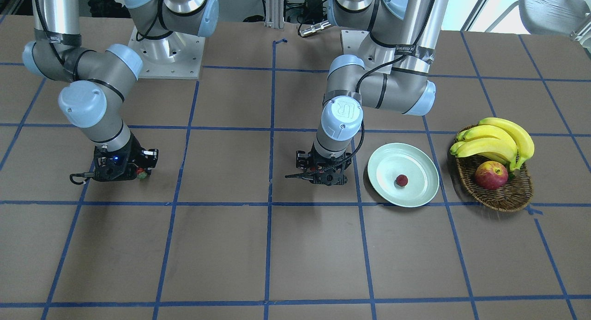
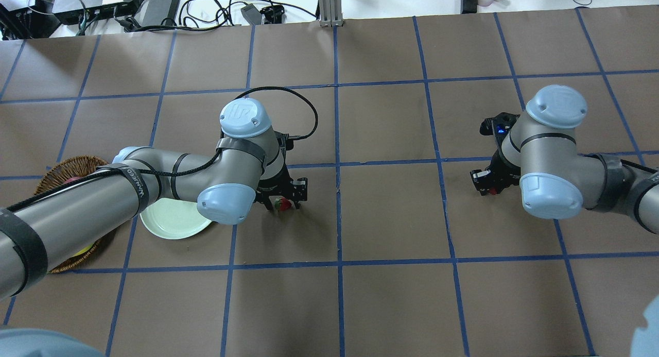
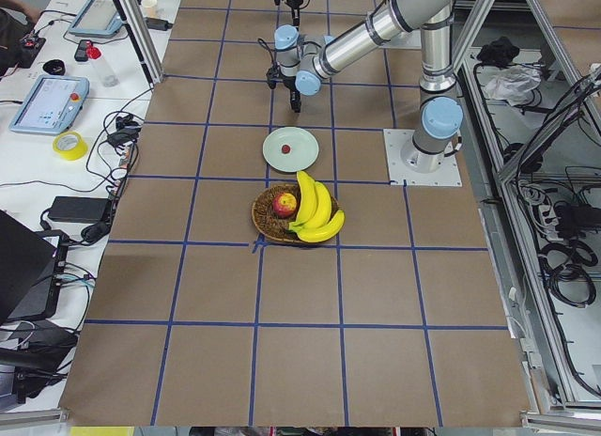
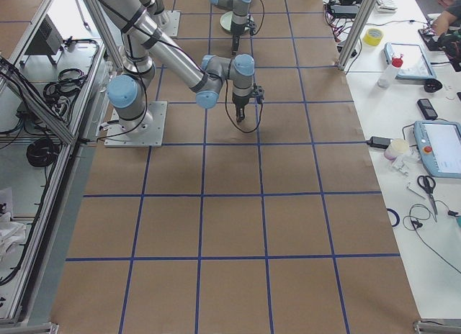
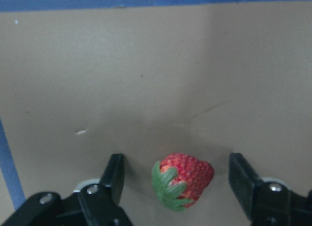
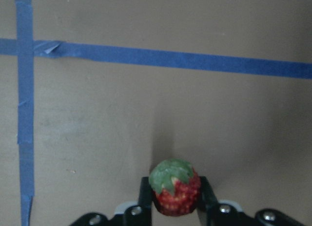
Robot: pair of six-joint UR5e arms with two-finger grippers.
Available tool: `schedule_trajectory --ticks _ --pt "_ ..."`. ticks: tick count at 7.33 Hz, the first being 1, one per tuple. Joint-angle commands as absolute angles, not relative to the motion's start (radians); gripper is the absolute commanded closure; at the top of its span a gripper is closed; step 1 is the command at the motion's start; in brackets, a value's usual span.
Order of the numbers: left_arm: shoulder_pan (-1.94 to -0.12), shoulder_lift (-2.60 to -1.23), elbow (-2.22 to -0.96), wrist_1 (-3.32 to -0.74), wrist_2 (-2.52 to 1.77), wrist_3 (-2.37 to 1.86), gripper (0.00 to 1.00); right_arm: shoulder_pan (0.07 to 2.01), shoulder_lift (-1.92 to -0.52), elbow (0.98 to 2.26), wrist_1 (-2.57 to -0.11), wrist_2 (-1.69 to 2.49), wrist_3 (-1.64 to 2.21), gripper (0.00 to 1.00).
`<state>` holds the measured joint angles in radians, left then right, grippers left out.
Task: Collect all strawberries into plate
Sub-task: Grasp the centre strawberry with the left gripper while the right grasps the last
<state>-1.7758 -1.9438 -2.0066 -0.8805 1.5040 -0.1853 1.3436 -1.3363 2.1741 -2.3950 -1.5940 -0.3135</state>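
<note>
One strawberry lies in the pale green plate. My left gripper is open and low over the table just beside the plate. A second strawberry lies on the brown paper between its fingers, apart from both; it also shows in the overhead view. My right gripper is shut on a third strawberry, green cap forward, close above the table; it shows far from the plate in the front view.
A brown wicker basket with bananas and a red-yellow apple stands just beside the plate. Blue tape lines grid the brown table cover. The arm bases stand at the robot's edge.
</note>
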Motion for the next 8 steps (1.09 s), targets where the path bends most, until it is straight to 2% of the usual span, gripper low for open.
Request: schedule_trajectory --ticks 1,3,4,5,8 --pt "-1.775 -1.944 -2.005 -0.882 1.5 -0.186 0.48 1.344 -1.347 2.132 -2.35 -1.605 -0.313 0.93" --pt "-1.776 -1.941 -2.005 -0.882 1.5 -0.184 0.71 1.344 -1.391 2.06 -2.191 -1.605 -0.313 0.93" --pt "-1.775 -1.924 -2.002 -0.881 1.502 -0.184 0.88 1.347 -1.399 2.039 -2.143 -1.605 -0.302 0.93" --pt "-1.764 -1.907 -1.997 -0.881 1.515 -0.161 0.92 1.348 -1.401 2.034 -2.138 -1.615 -0.293 0.94" --pt "-1.562 -1.812 -1.99 -0.957 1.522 0.016 0.92 1.383 -1.405 2.029 -2.138 -1.638 -0.244 0.93"
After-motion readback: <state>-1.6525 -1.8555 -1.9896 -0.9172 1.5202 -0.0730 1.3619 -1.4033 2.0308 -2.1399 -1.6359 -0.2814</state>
